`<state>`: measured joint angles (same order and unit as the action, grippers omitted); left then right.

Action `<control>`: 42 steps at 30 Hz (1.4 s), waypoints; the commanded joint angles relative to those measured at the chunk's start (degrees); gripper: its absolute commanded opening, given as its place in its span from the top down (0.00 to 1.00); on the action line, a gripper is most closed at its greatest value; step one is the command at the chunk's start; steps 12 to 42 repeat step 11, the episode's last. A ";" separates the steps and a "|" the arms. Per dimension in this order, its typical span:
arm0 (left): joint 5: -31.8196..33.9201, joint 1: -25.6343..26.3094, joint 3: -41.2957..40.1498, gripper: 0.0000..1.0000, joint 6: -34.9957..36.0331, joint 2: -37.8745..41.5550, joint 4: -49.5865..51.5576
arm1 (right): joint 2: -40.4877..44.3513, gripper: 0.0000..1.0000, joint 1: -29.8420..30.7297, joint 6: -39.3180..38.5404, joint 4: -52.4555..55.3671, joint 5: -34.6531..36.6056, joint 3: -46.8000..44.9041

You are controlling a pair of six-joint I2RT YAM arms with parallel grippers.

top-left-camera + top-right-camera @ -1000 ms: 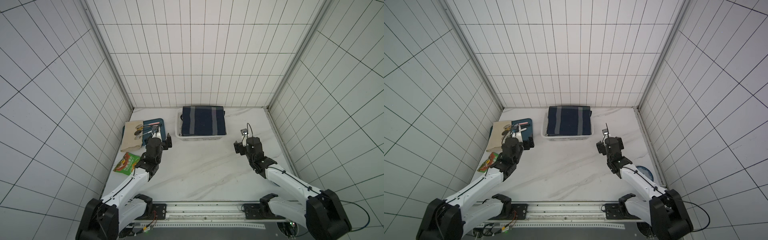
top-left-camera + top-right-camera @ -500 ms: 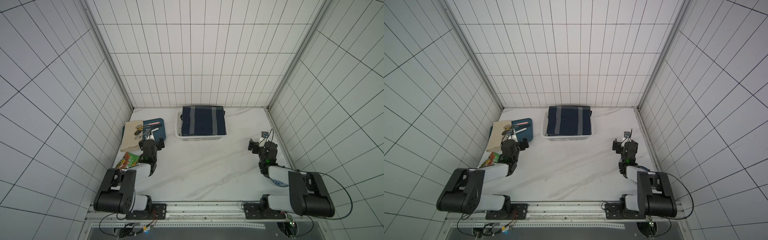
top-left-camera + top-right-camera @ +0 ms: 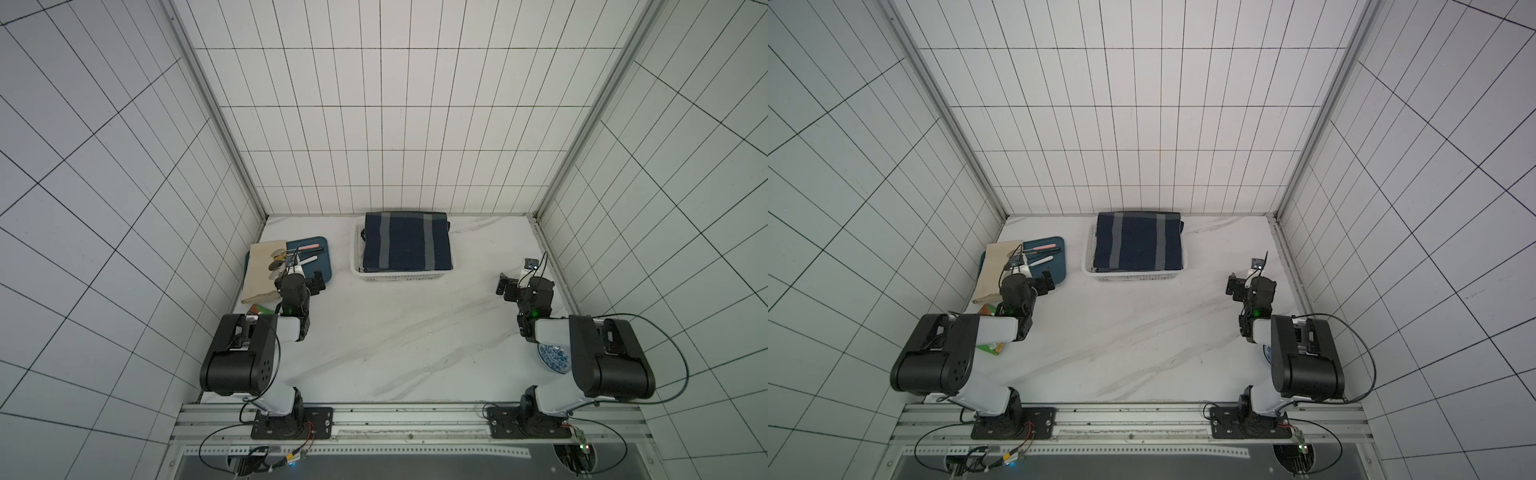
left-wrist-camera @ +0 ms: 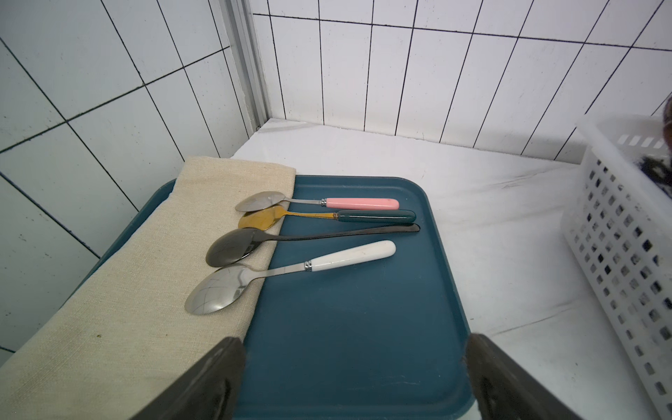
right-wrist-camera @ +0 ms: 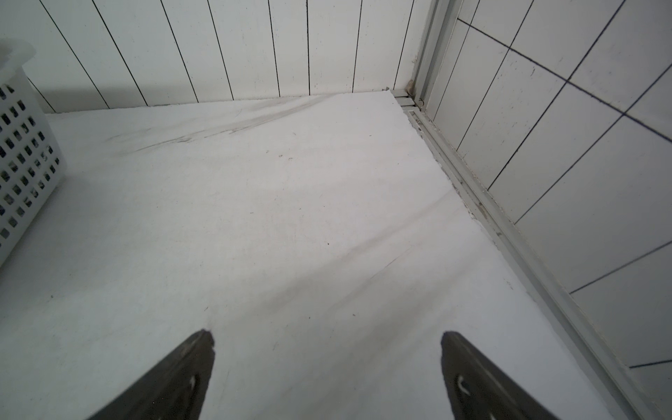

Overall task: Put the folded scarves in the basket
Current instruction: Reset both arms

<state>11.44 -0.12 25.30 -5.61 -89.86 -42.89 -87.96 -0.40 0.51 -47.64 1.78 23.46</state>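
Note:
The folded scarf (image 3: 407, 241) (image 3: 1138, 247), navy with two grey stripes, lies flat in the white perforated basket (image 3: 401, 277) (image 3: 1133, 276) at the back middle of the table. Neither gripper touches it. My left gripper (image 3: 300, 279) (image 4: 354, 345) is open and empty above the near end of a dark blue tray, with the basket (image 4: 618, 232) off to its side. My right gripper (image 3: 519, 283) (image 5: 327, 336) is open and empty over bare marble near the right wall. A corner of the basket (image 5: 22, 152) shows in the right wrist view.
The dark blue tray (image 4: 363, 327) (image 3: 320, 245) holds several spoons (image 4: 291, 269) and a beige cloth (image 4: 127, 309). A green packet (image 3: 990, 347) lies beside the left arm. A blue patterned bowl (image 3: 550, 357) sits under the right arm. Tiled walls close in on three sides.
Both arms have folded back toward their bases, pulling the grippers outward to the table's sides. The scarf and the basket have not moved. Both grippers stay open.

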 commanded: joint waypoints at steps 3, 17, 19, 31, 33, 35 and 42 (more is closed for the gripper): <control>-0.94 -0.21 0.63 0.02 -0.42 0.48 -0.63 | -0.28 0.01 -0.48 0.90 1.33 0.37 1.32; -0.93 -0.23 0.69 0.02 -0.40 0.52 -0.61 | -0.32 0.01 -0.57 0.98 1.70 0.07 1.51; -0.93 -0.23 0.69 0.02 -0.40 0.52 -0.61 | -0.32 0.01 -0.57 0.98 1.70 0.07 1.51; -0.93 -0.23 0.69 0.02 -0.40 0.52 -0.61 | -0.32 0.01 -0.57 0.98 1.70 0.07 1.51; -0.93 -0.23 0.69 0.02 -0.40 0.52 -0.61 | -0.32 0.01 -0.57 0.98 1.70 0.07 1.51; -0.93 -0.23 0.69 0.02 -0.40 0.52 -0.61 | -0.32 0.01 -0.57 0.98 1.70 0.07 1.51; -0.93 -0.23 0.69 0.02 -0.40 0.52 -0.61 | -0.32 0.01 -0.57 0.98 1.70 0.07 1.51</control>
